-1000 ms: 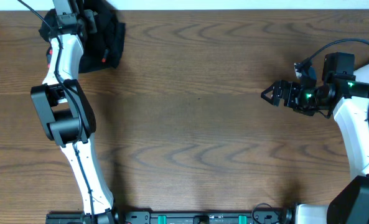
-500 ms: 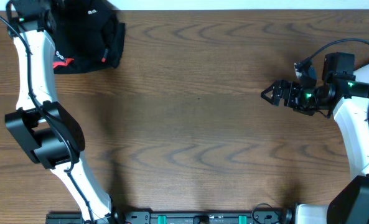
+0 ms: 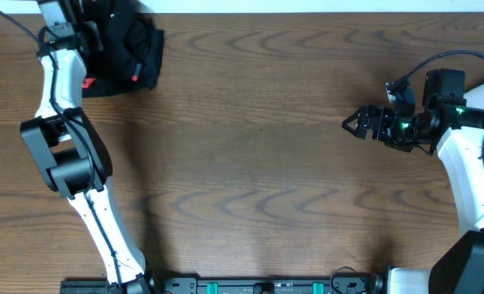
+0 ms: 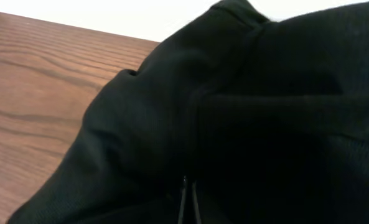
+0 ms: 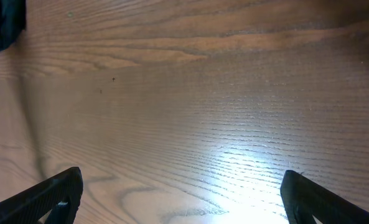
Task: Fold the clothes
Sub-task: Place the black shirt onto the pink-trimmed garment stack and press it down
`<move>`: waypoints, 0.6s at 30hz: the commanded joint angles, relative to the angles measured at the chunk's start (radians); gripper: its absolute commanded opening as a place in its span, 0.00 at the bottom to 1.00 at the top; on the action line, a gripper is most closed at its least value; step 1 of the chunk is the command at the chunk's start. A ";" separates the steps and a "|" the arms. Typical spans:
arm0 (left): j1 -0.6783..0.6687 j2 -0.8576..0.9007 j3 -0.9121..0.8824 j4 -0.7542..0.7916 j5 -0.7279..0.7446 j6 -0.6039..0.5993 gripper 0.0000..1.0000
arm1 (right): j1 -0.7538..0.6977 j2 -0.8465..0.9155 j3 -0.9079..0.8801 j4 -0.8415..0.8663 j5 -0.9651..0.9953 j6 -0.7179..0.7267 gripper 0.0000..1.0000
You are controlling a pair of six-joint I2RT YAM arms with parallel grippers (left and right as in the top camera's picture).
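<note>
A bunched pile of black clothes (image 3: 131,49) with red-orange trim (image 3: 86,82) lies at the table's far left corner. My left gripper (image 3: 91,33) sits over the pile's left part. In the left wrist view black fabric (image 4: 234,112) fills most of the frame and folds run down to my closed jaws (image 4: 188,199), which look shut on the fabric. Only a bit of the white logo shows now. My right gripper (image 3: 349,124) hovers open and empty over bare wood at the right. In the right wrist view (image 5: 190,205) the pile shows only as a dark corner (image 5: 0,25).
The wooden table (image 3: 250,163) stretches between the two arms. Its far edge meets a white surface just behind the pile (image 4: 109,18). The left arm's links (image 3: 66,155) stand over the left side and the right arm's base (image 3: 470,196) over the right edge.
The left arm swung left, drawing the pile out so a white logo showed, then came back right. The pile is now more compact. The right arm has not moved.
</note>
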State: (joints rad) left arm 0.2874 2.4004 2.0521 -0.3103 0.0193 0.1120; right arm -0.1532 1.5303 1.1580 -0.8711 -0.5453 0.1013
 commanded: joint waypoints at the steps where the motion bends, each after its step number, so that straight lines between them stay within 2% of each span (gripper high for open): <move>1: 0.009 0.055 -0.027 -0.052 -0.013 0.008 0.06 | -0.006 -0.016 0.007 -0.001 -0.001 -0.013 0.99; 12: 0.002 -0.142 -0.026 0.010 -0.011 0.007 0.06 | -0.006 -0.016 0.007 -0.001 -0.001 -0.013 0.99; 18: -0.027 -0.179 -0.026 0.035 -0.001 0.006 0.06 | -0.006 -0.016 0.007 0.003 -0.001 -0.013 0.99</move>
State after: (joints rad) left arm 0.2810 2.2601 2.0350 -0.2852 0.0189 0.1120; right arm -0.1532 1.5303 1.1580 -0.8703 -0.5449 0.1013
